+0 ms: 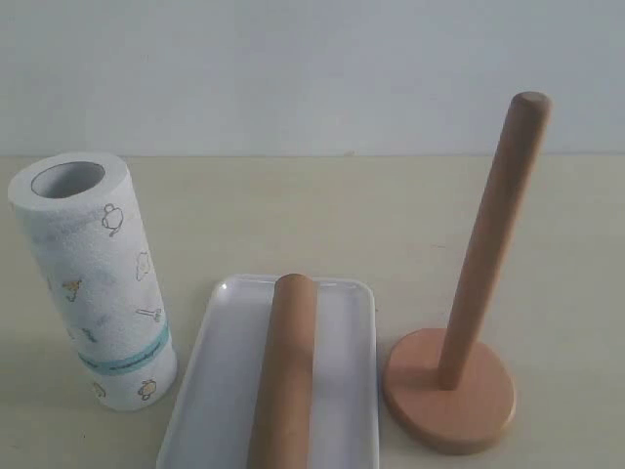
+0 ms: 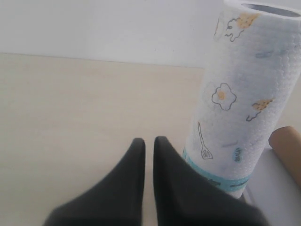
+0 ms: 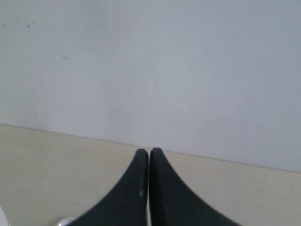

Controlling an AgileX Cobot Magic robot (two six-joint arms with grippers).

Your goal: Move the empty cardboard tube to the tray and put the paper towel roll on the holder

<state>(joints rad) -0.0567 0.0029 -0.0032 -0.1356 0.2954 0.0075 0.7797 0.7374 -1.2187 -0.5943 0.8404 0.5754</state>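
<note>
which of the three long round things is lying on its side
The empty cardboard tube, plain brown, lying lengthwise in the white tray. The paper towel roll and the pole of the holder both stand upright.

The empty cardboard tube (image 1: 285,371) lies lengthwise in the tray (image 1: 347,376). The paper towel roll (image 1: 98,283) stands to the tray's left. The holder (image 1: 449,389) stands to its right.

My left gripper (image 2: 149,142) has 2 matte black fingers (image 2: 131,169), broad at the base, tapering to narrow tips; my right gripper (image 3: 149,152) looks alike.
</note>
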